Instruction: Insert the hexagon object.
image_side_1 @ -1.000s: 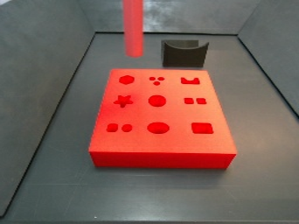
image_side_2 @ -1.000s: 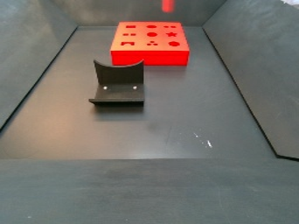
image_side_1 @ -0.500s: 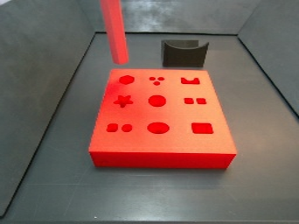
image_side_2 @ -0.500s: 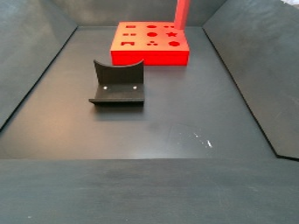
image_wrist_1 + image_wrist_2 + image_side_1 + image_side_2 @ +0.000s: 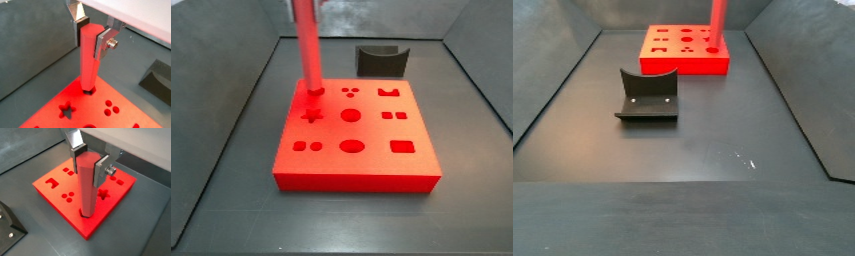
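Gripper (image 5: 93,31) jaws are closed on the upper end of the hexagon object (image 5: 89,60), the two silver finger plates pressing on opposite sides of the rod in both wrist views (image 5: 91,157). It holds the long red rod upright above the red block (image 5: 61,188), and the gripper body itself lies above the frame in both side views, where only the rod and, in one, the finger tips show.

In both wrist views the lower tip of the hexagon object meets the top face of the block at a small dark hole near one corner; how deep it sits in that hole cannot be told. Just beside that spot lies a star-shaped hole (image 5: 65,109), and a cluster of three small round holes (image 5: 112,106) sits on the other side.

In a side view the rod (image 5: 307,50) comes down onto the block's (image 5: 358,150) corner nearest the far left of the worktop (image 5: 231,190). In a side view from the opposite end, the rod (image 5: 719,22) stands on the block (image 5: 684,52), which lies close to the far edge of the worktop (image 5: 687,170).

Well apart from the block, the dark fixture (image 5: 648,96) stands nearer the middle of the worktop, its curved back upright on a base plate. It also shows behind the block in a side view (image 5: 381,58).
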